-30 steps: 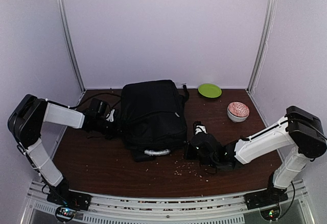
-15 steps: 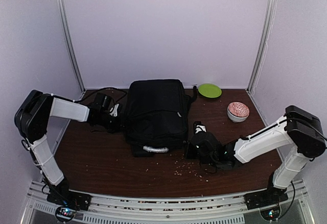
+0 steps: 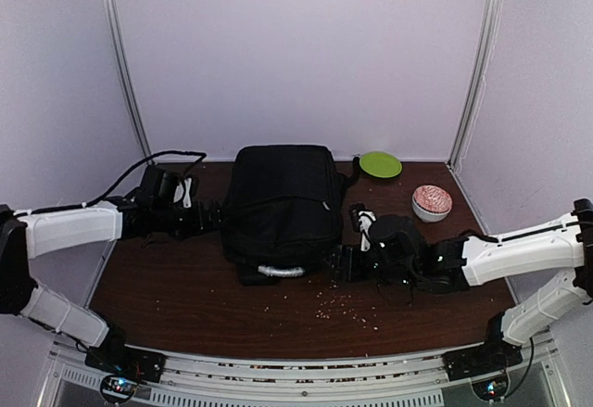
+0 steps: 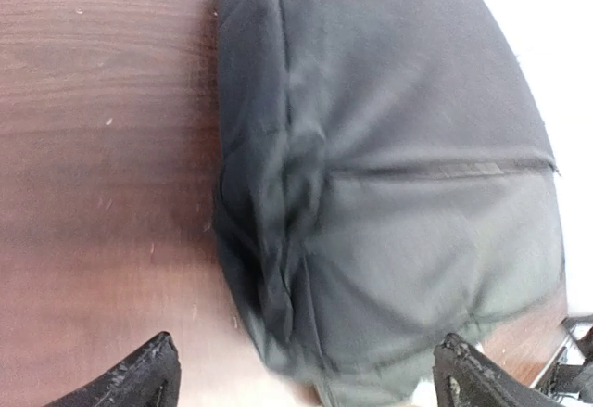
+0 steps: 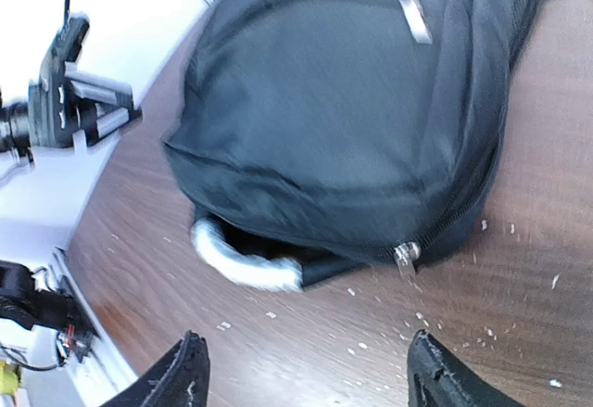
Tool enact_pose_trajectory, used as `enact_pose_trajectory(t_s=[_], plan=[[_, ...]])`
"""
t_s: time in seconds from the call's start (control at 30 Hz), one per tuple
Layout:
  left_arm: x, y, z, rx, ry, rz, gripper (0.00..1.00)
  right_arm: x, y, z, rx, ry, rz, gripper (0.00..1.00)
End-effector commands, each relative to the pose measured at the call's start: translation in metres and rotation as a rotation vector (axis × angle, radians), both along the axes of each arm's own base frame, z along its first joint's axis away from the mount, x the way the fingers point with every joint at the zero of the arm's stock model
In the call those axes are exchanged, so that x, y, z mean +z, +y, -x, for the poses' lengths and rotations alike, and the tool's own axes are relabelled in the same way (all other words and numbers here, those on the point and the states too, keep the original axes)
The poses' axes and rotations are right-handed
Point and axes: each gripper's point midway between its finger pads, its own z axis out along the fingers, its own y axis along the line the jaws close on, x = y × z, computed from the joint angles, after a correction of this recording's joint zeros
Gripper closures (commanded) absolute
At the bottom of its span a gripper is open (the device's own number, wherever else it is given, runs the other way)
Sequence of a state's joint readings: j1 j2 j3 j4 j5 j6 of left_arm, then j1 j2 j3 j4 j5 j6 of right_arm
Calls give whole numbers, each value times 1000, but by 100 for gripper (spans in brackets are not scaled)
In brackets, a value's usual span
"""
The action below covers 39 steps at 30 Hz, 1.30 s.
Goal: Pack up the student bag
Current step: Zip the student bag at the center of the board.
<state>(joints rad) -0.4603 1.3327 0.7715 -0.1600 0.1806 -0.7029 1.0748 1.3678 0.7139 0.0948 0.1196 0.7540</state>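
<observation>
Between the 2 grippers, on the dark wooden table (image 3: pixel 176 286), lies the student bag (image 3: pixel 283 205), flat on its back and closed. At the bag's left side sits the left gripper (image 3: pixel 211 214), its 2 fingers spread wide and holding nothing. Its wrist view shows a bag corner straight ahead of the fingertips, though I cannot tell whether they touch the fabric. Just beside the bag's near right corner, low over the wood, is the right gripper (image 3: pixel 343 262), likewise released, with 2 fingers far apart and only bare table between them. To the right of that gripper and farther back, well apart, stands a small bowl (image 3: pixel 432 202) with pinkish contents. A green plate (image 3: pixel 380 164) lies beyond it near the back wall. Ahead of the right gripper are the bag's grey-white handle (image 3: pixel 281 271) and a metal zip pull (image 5: pixel 405 254). Pale crumbs (image 3: pixel 343 305) are scattered just on its near side.
</observation>
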Motion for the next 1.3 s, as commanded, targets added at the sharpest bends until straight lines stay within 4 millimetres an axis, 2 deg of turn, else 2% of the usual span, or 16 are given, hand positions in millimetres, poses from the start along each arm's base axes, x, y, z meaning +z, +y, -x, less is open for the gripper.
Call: enact_pose_trajectory(t_s=[0.0, 0.1, 0.17, 0.27, 0.37, 0.5, 0.6, 0.7, 0.8, 0.87, 0.93, 1.0, 1.07, 1.1, 1.13, 1.27], plan=[[-2, 20, 38, 91, -25, -113, 2, 33, -18, -15, -64, -59, 75, 26], [4, 26, 62, 140, -45, -74, 2, 32, -38, -42, -176, -26, 50, 26], [-2, 31, 78, 168, -45, -2, 2, 30, -39, -56, -206, 4, -19, 27], [-2, 35, 90, 193, -79, 105, 4, 27, -26, -69, -221, 41, -38, 31], [-2, 39, 97, 205, -97, 155, 6, 4, -13, -77, -261, 125, -66, 36], [-4, 40, 102, 196, -81, 162, 8, -8, 7, -84, -281, 176, -191, 54], [-5, 40, 104, 193, -73, 159, 8, -8, 20, -86, -301, 202, -256, 77], [-3, 42, 103, 200, -79, 152, 8, -1, 48, -73, -276, 208, -313, 87], [-5, 46, 100, 222, -84, 130, 8, 6, 106, -42, -139, 253, -335, 85], [-6, 46, 97, 229, -84, 112, 8, 7, 139, -12, -23, 282, -325, 76], [-7, 45, 94, 225, -81, 89, 8, 6, 150, 8, 49, 278, -278, 58], [-6, 44, 89, 219, -76, 64, 7, 4, 139, 21, 81, 262, -221, 44], [-4, 42, 83, 212, -74, 41, 7, 8, 112, 24, 62, 207, -187, 34], [-2, 41, 79, 210, -74, 31, 7, 21, 95, 24, 47, 170, -189, 31], [0, 40, 76, 205, -73, 26, 7, 23, 77, 21, 19, 145, -166, 30], [2, 34, 61, 195, -69, 10, 6, 17, 19, 0, -91, 99, -125, 31]])
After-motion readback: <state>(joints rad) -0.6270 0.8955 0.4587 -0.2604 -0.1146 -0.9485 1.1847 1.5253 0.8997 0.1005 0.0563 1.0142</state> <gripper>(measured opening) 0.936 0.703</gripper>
